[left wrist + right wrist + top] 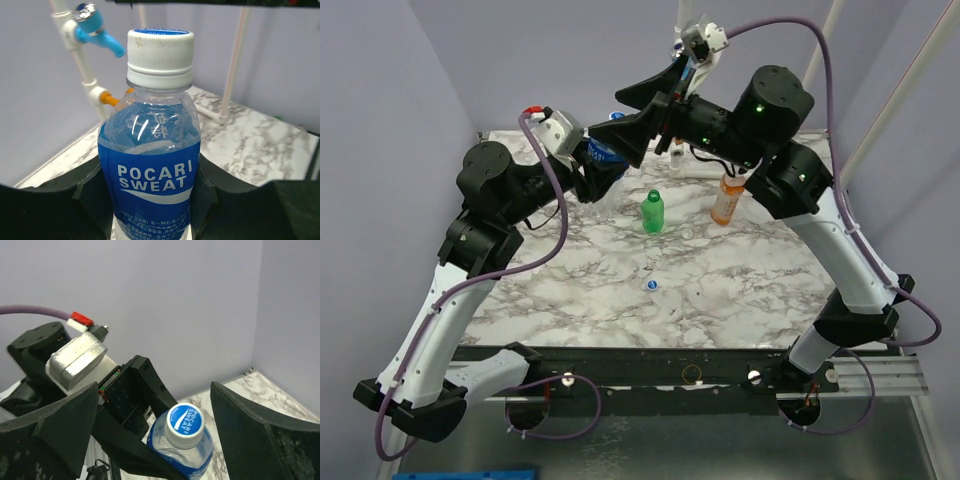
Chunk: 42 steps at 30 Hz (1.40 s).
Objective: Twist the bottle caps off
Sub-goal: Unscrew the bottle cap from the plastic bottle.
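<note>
Plain lilac walls enclose a marbled white counter (720, 290). The left gripper (148, 200) is clamped on a clear plastic bottle with a blue label (150, 165). Its white round screw cap with a blue top (185, 421), still on, sits just beyond the fingers of the right gripper (157, 432), which are spread wide and touch neither side.

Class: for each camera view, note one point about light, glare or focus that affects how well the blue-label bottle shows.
Top external: even soft light, yet arms hide most of the blue-label bottle. Left wrist: label sharp, white glare streaks on its shoulder, pipe fittings behind slightly soft. Right wrist: cap readable; right end effector dark, featureless.
</note>
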Tool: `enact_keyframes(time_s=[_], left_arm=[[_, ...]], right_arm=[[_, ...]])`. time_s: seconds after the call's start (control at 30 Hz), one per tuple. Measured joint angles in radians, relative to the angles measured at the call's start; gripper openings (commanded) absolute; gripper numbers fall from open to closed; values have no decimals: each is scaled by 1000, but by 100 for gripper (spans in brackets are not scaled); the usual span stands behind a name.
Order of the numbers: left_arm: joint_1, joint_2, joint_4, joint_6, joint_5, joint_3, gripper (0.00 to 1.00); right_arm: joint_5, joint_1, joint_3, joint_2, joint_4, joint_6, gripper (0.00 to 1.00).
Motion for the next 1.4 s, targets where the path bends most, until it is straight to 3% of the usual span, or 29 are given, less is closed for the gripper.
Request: enact_keyframes(time_s=[0.17,0.43,0.57,0.73,1.23,1.4], left_arm=[[-2,21,0,56,-137,0,0],[-13,22,8,71,-201,-10,0],[-13,19,8,71,-203,-25,0],[-15,13,11,72,-206,-38,0],[-15,1,18,80,-222,-41,0],[-15,0,14,80,-225,-46,0]], right_arm=[[183,38,2,50,-49,-37,76],[368,41,-77,52,-10,-34,69],[383,41,-95,51,43,-15,64],[373,41,-103,53,68,26,46],[365,45,-154,46,103,81,56],[353,48,-203,29,131,92,37]])
